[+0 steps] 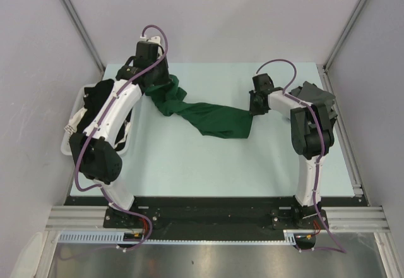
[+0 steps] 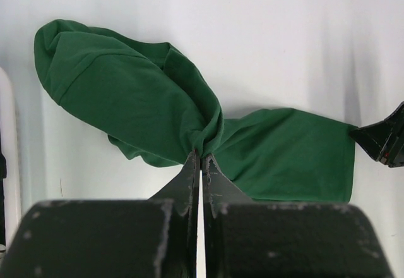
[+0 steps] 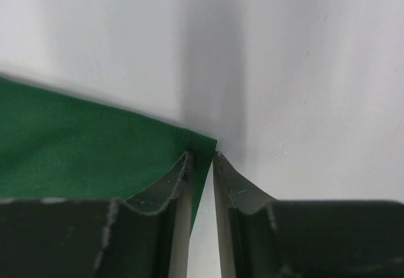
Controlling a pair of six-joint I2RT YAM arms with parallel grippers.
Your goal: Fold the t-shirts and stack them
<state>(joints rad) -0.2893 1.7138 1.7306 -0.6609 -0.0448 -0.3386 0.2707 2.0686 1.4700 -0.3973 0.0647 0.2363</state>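
A dark green t-shirt (image 1: 214, 119) lies twisted and stretched across the pale table between both arms. My left gripper (image 1: 153, 86) is shut on a bunched part of it near the back left; in the left wrist view the fingers (image 2: 201, 157) pinch the gathered cloth (image 2: 126, 101). My right gripper (image 1: 254, 110) is at the shirt's right end. In the right wrist view its jaws (image 3: 203, 155) stand narrowly apart around the corner of the green cloth (image 3: 82, 145), with a slit of table showing between them. Black t-shirts (image 1: 98, 98) fill the basket at the left.
A white slatted basket (image 1: 66, 142) stands at the table's left edge under the left arm, its rim (image 2: 7, 132) also showing in the left wrist view. Grey walls close in the table at the back and sides. The right gripper's black tip (image 2: 385, 142) shows in the left wrist view.
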